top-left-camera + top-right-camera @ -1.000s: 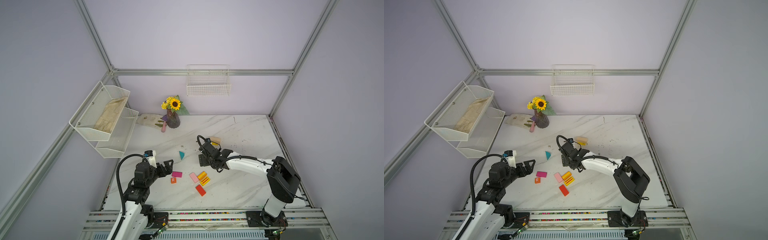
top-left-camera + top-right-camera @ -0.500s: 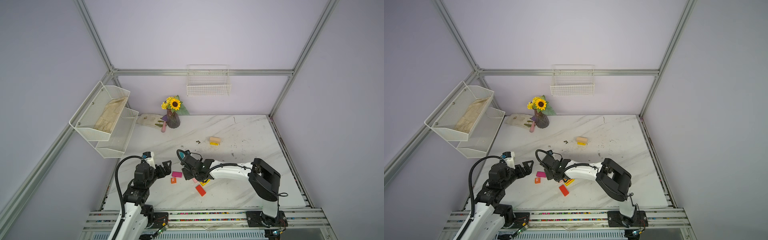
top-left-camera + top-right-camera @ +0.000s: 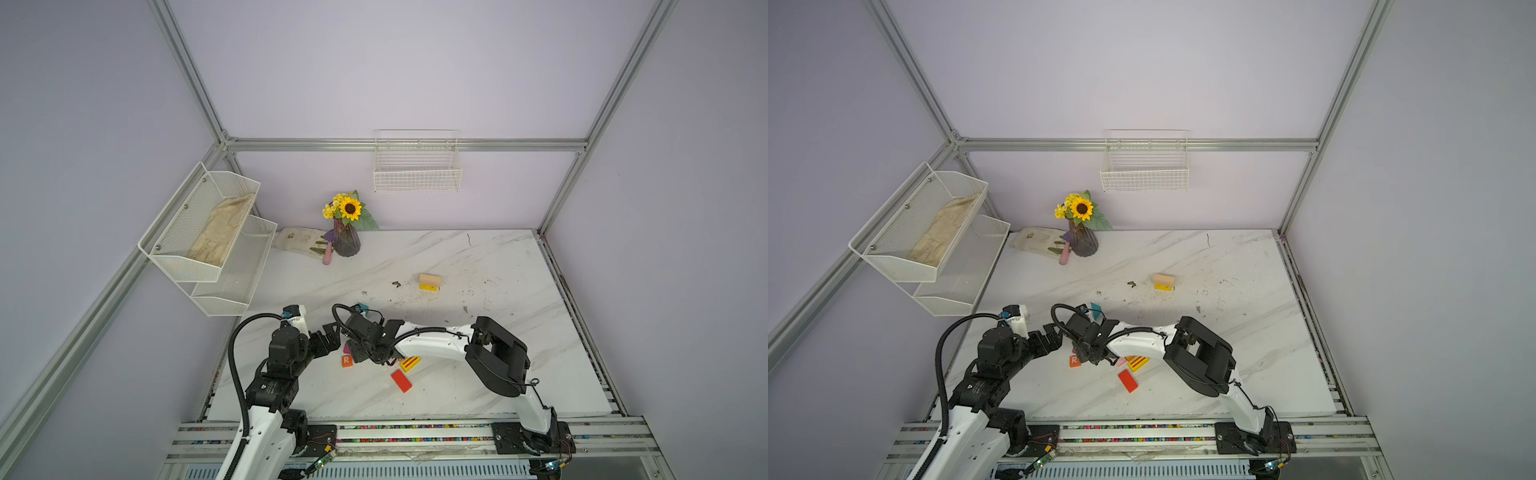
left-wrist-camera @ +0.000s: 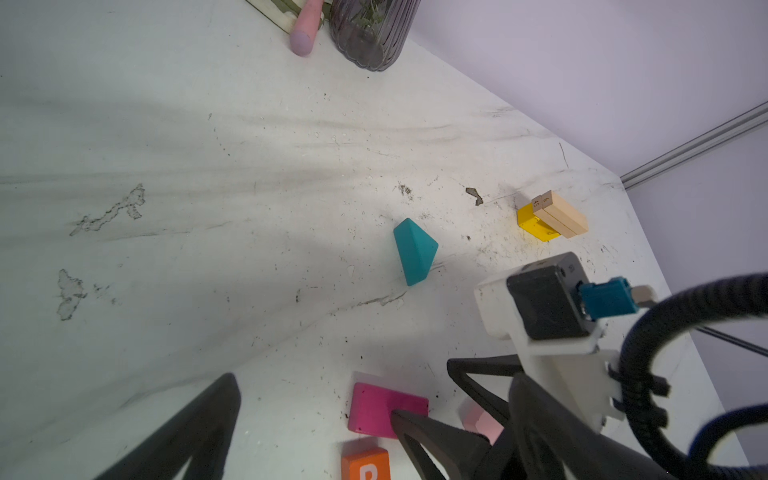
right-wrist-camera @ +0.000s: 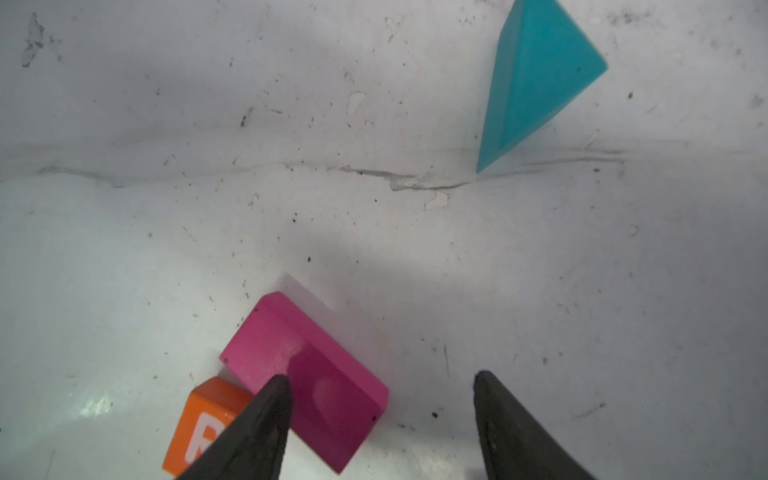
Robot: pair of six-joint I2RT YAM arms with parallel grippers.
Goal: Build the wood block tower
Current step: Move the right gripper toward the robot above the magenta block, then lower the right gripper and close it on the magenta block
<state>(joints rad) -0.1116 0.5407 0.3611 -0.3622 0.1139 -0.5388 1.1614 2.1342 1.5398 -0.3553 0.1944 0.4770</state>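
My right gripper (image 5: 380, 382) is open low over the table, reaching across to the near left. One fingertip (image 5: 278, 386) overlaps the magenta block (image 5: 291, 345); the other stands over bare marble. Nothing is held. The orange "R" cube (image 5: 199, 428) touches the magenta block. The teal triangle (image 5: 536, 75) lies farther back. My left gripper (image 3: 332, 338) is wide open and empty, just left of these blocks. A striped yellow slab (image 3: 409, 363), a red slab (image 3: 401, 381) and a pink block (image 4: 482, 424) lie nearby. The tower (image 3: 429, 279) is a tan block on a yellow one.
A purple vase with a sunflower (image 3: 346, 241) stands at the back, with a pink-handled tool (image 3: 328, 253) and a cloth beside it. A white two-tier mesh shelf (image 3: 208, 232) hangs on the left wall and a wire basket (image 3: 417, 174) on the back wall.
My right arm has swung from the tan-and-yellow stack to the near left, over the magenta block, and its jaws have narrowed a little. The left arm has hardly moved.
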